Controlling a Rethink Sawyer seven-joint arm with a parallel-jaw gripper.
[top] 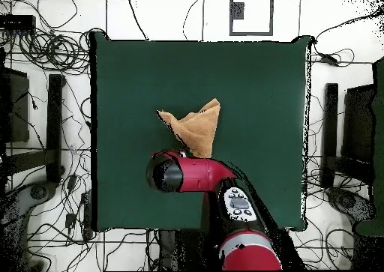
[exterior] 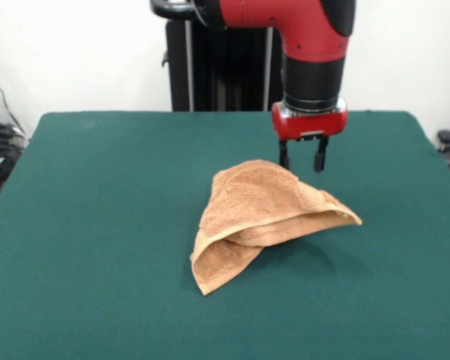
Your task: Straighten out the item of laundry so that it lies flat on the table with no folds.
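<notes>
white wall behind, dark green bench (exterior: 97,225) filling most of the front view. black pedestal column at top centre of that frame.

towel (exterior: 259,217): orange-tan terry, lying right of centre in the front view, bunched and folded over itself. one layer arches up into a tent-like hump, highest near the frame's middle, with a pointed corner reaching out to the right. a lower flap runs down to the lower left and ends in a rounded corner resting on the green cloth. dark gap visible under the arched layer. shadow on the felt below the right-hand point. not flat.

overhead view: towel (top: 196,128) sits near the middle of the bench (top: 262,82), roughly triangular, one point toward the left of the frame, one toward the top. its lower edge meets the arm's outline.

arm: red and black, coming down from the top of the front view, red wrist block above the pincer (exterior: 302,159). two dark fingers (exterior: 284,155) point downward with a clear gap between them, nothing held; released. tips hang just behind the top of the towel's hump, close to it; contact cannot be told.

overhead view: arm (top: 187,173) covers the pincer from above. cables and white floor around the bench on all sides.
</notes>
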